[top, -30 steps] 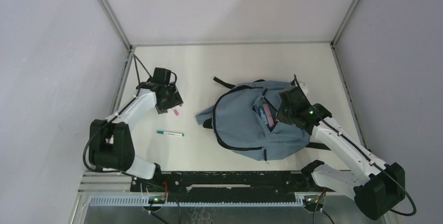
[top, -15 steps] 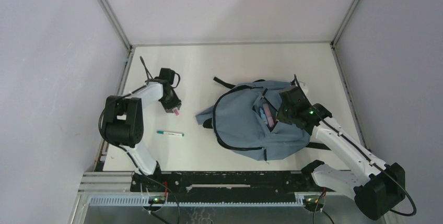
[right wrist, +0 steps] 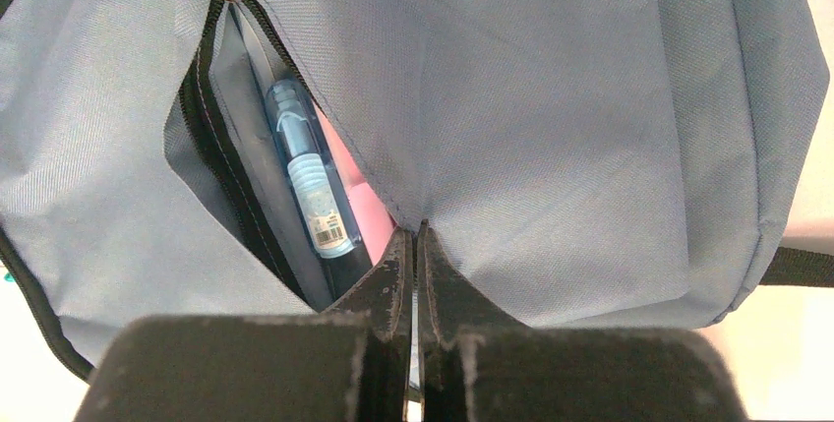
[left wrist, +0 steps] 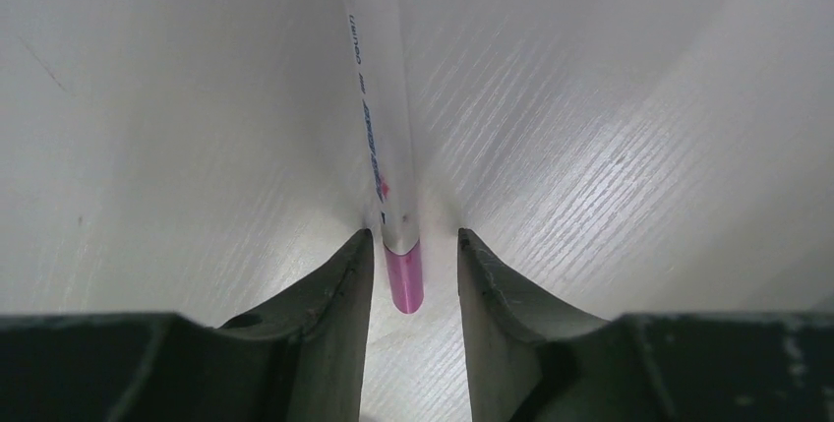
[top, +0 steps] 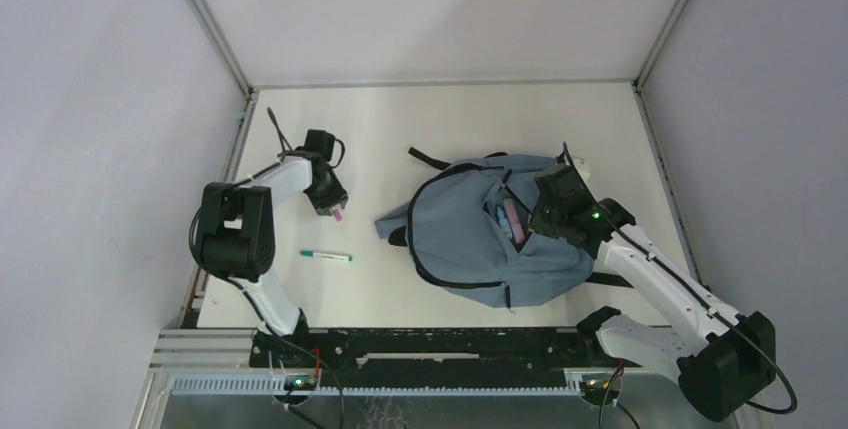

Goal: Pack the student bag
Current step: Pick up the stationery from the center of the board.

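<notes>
Blue student bag (right wrist: 590, 97) (pocket unzipped) has fabric pinched in right hand (right wrist: 414, 233)

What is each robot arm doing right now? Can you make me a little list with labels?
Left gripper: open, one finger on each side of the pink pen lying on the table
Right gripper: shut, pinching the edge of the student bag at its open zip
Inside the bag: blue pen and a pink item
Not packed yet: teal pen on the table
</notes>
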